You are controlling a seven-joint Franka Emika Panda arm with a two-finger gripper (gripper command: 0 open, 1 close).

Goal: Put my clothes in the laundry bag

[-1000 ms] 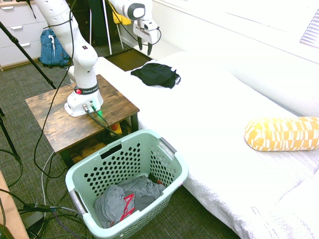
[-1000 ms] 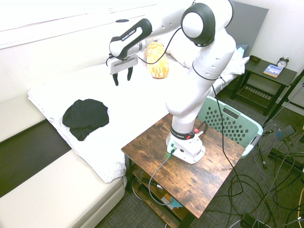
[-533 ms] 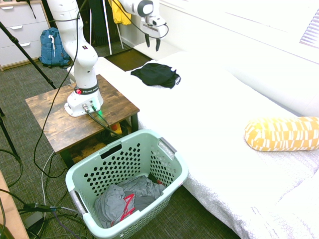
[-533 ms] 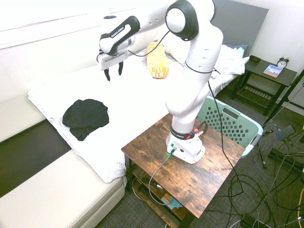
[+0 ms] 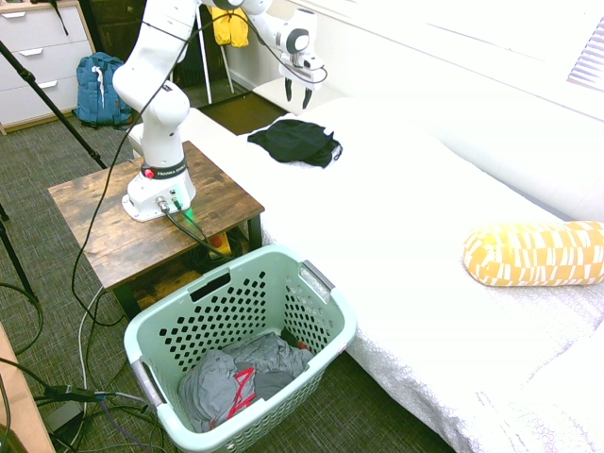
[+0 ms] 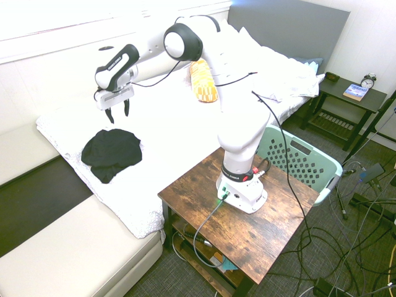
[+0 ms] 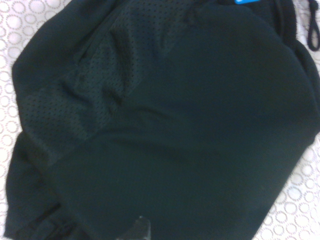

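The gripper (image 6: 117, 113) hangs above the bed (image 6: 173, 133), pointing straight down with its two dark fingers apart and nothing between them; in the second exterior view it sits at about 12 o'clock of the clothes (image 6: 111, 153), clear of the fabric. The clothes lie crumpled in a loose black heap near the foot end of the bed, well apart from the bag (image 5: 241, 344), which stands on the floor beside the table (image 5: 109, 226). The main risk, as I judge it, is a poor pinch: the heap is soft and low, so a descent onto a flat part could close on a single thin layer that slips out on the lift, or catch the quilted white cover beneath and drag it up with the garment. A partial grab could also leave much of the cloth trailing, so that it snags the bag's rim or falls short onto the floor during the long carry. Close up, the clothes (image 7: 165, 130) show two textures, a perforated mesh panel and a smoother matte knit, with soft folds and a cord loop at one edge; the cover is printed or stitched with small rings. The bag is rigid pale green plastic with perforated sides, already holding grey clothes (image 5: 231, 377).
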